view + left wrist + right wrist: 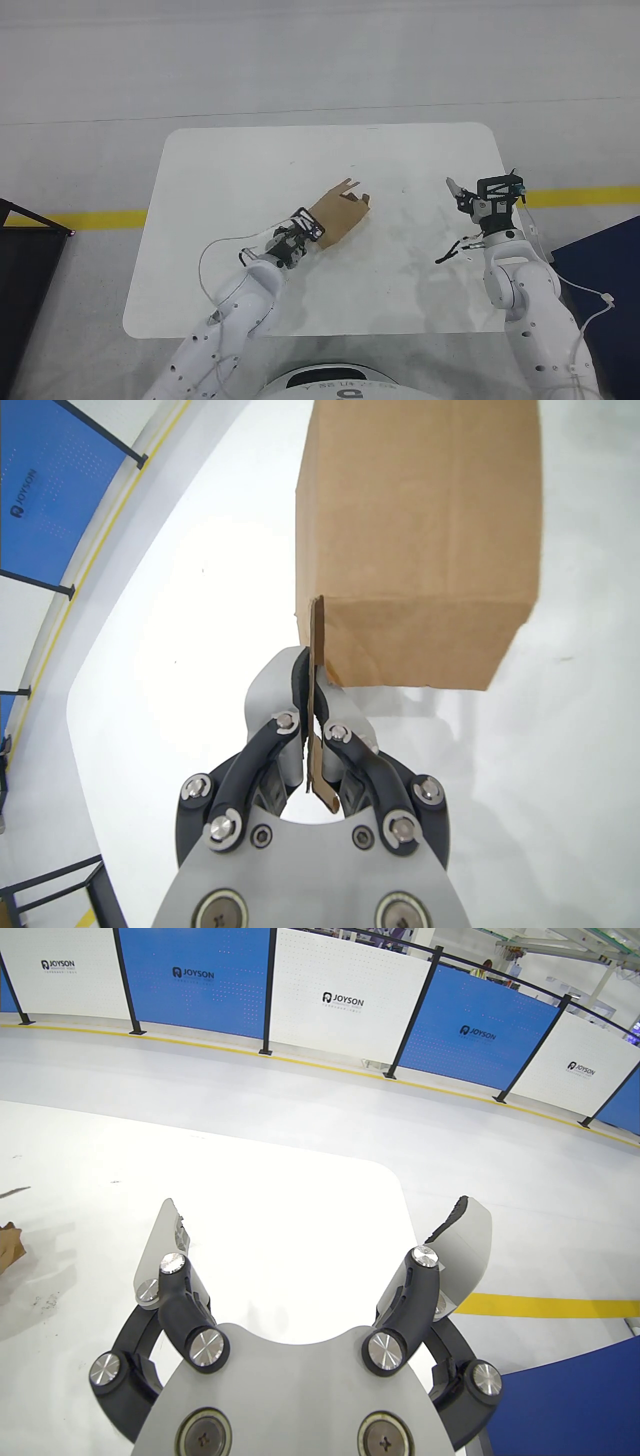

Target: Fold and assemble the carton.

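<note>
The carton (338,212) sits near the middle of the table (220,180), one flap at its near end pinched tight in the left gripper (312,695). The right gripper (317,1215), spread wide and empty, hangs by the right edge, well apart.

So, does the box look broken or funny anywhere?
A little. The flap of the carton pinched in the left gripper has a ragged, curled edge. The far flaps stick out unevenly, and the carton is angled across the table.
</note>
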Robot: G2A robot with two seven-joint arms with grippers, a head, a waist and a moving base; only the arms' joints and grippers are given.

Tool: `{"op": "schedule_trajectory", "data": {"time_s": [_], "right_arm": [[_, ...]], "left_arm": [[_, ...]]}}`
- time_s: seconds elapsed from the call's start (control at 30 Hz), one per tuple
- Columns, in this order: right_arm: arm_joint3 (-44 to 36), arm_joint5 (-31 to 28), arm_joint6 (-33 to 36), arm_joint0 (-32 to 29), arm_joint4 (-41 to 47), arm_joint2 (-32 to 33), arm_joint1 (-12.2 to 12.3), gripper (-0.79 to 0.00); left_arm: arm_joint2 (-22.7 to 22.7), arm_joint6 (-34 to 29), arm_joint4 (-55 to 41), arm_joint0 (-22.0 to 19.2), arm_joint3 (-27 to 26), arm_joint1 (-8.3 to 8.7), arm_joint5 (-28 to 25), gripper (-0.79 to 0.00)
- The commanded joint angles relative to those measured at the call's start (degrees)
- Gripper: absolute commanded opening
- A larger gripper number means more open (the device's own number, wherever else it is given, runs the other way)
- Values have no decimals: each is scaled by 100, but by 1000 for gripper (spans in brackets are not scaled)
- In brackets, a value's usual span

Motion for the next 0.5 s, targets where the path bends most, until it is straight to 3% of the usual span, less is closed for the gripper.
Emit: {"op": "schedule_trajectory", "data": {"time_s": [0.0, 0.23, 0.47], "right_arm": [[0, 0, 0, 0, 0, 0, 0, 0], [0, 0, 0, 0, 0, 0, 0, 0], [0, 0, 0, 0, 0, 0, 0, 0]], "left_arm": [[-201, 297, -132, 214, -199, 47, -166, -785], [-1132, 1527, -1052, 1125, -742, 218, -745, -785], [-1723, 3009, -1278, 1559, -567, 341, -1407, -785]]}}
